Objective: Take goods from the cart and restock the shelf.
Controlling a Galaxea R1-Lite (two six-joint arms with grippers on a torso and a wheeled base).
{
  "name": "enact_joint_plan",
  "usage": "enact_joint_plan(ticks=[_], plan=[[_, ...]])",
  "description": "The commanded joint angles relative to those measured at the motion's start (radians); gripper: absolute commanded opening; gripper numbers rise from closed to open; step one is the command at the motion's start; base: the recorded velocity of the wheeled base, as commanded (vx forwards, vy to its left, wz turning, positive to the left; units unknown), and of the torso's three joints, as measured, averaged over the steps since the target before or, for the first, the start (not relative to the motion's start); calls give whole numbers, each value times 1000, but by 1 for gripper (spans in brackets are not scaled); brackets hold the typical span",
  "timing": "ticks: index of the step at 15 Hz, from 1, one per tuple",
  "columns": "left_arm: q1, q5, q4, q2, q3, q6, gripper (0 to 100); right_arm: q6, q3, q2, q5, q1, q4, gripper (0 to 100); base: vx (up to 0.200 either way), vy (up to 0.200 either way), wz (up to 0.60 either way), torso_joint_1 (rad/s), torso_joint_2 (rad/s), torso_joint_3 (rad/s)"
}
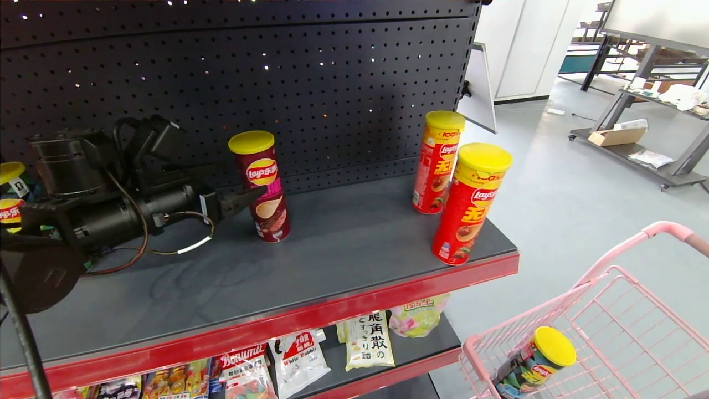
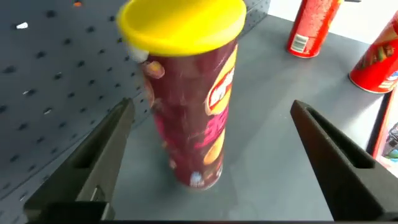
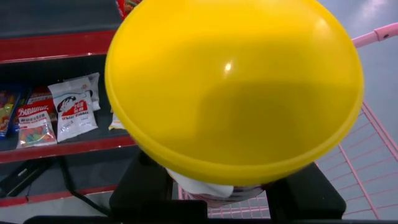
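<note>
Maroon chip can (image 1: 260, 185) stands on the shelf (image 1: 343, 249) between the left gripper's (image 2: 212, 112) wide-spread fingers, untouched; red cans (image 1: 471, 202) at its three o'clock; the right gripper (image 3: 221, 199) clamps a yellow-lidded can (image 3: 233, 87).

A round logo label sits on the maroon chip can (image 1: 263, 188). The near red can (image 1: 469, 208) and far red can (image 1: 437, 163) carry that logo plus large characters. Bags (image 1: 366, 339) on the lower shelf (image 1: 429, 344) bear printed characters.

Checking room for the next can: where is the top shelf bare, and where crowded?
Bare: the shelf between the maroon can and the rear red can, plus the front strip. Crowded: the right corner at the front red can, and around the left gripper.
</note>
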Motion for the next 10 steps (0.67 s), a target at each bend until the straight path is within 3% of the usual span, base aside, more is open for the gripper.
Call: enact_joint_plan(ticks=[1, 4, 10], plan=[[-16, 3, -10, 49, -19, 0, 100, 0, 0, 1, 0, 1, 0, 0, 0, 0, 0, 0, 0, 0], [-16, 24, -70, 95, -53, 3, 100, 0, -4, 1, -3, -1, 0, 0, 0, 0, 0, 0, 0, 0], [-16, 55, -75, 166, -157, 5, 100, 0, -9, -8, -3, -4, -2, 0, 0, 0, 0, 0, 0, 0]])
